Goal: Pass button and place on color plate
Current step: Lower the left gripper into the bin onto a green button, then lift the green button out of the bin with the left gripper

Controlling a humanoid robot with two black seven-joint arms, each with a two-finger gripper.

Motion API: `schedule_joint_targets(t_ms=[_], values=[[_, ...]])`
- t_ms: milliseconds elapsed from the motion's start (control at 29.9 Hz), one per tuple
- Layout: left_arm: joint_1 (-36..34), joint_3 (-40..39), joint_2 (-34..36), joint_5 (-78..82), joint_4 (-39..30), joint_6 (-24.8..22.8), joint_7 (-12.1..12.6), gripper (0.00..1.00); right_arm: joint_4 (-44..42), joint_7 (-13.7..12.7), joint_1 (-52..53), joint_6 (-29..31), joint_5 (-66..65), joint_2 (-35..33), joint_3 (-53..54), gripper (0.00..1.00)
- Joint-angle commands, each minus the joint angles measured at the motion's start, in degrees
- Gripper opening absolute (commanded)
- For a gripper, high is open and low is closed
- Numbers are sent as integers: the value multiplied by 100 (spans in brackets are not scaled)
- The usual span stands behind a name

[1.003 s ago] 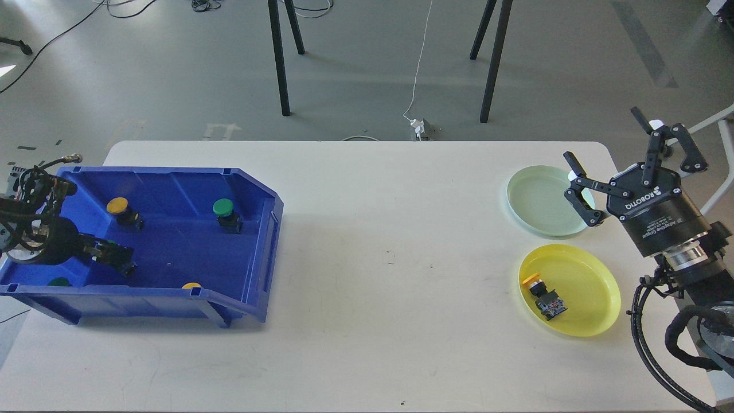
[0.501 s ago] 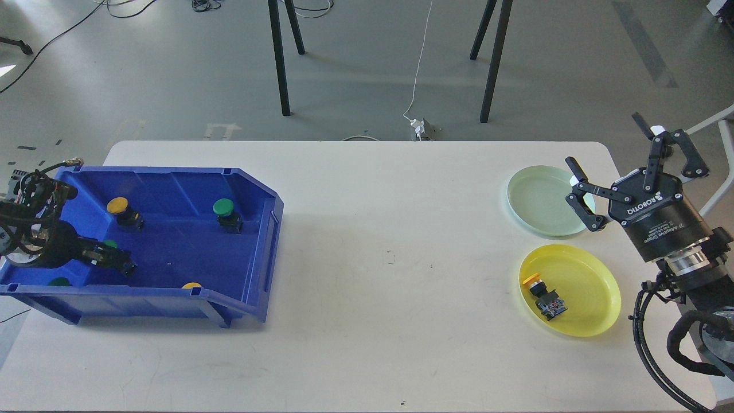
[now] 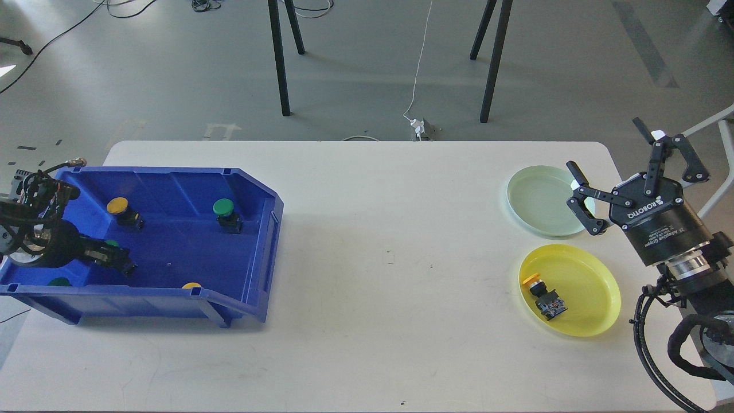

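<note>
Yellow button on its side in yellow plate, cap pointing upper-left

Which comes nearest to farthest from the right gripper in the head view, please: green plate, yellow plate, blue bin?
From the right gripper:
1. Green plate, just beside its left finger.
2. Yellow plate, below it.
3. Blue bin, far across the table.

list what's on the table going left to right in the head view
Left gripper in the blue bin → yellow button → green button → light green plate → yellow plate holding a yellow-capped button → right gripper
</note>
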Motion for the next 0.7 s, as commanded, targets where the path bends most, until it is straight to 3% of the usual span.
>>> schedule_joint_targets(t_ms=[0,100,301,669], values=[[15,22,-8,0,-4,5,0,22,-25,2,-20,-2,0,0,-1,98],[7,22,-8,0,-4,5,0,15,-34,2,-29,-2,0,0,-1,98],[-72,-22,53,-9,-161,-12,0,14,-34,2,-38,-2,0,0,-1,98],[-345,-101,1572,-1229,-2234,-144,0,14,-34,2,-38,-2,0,0,-1,98]])
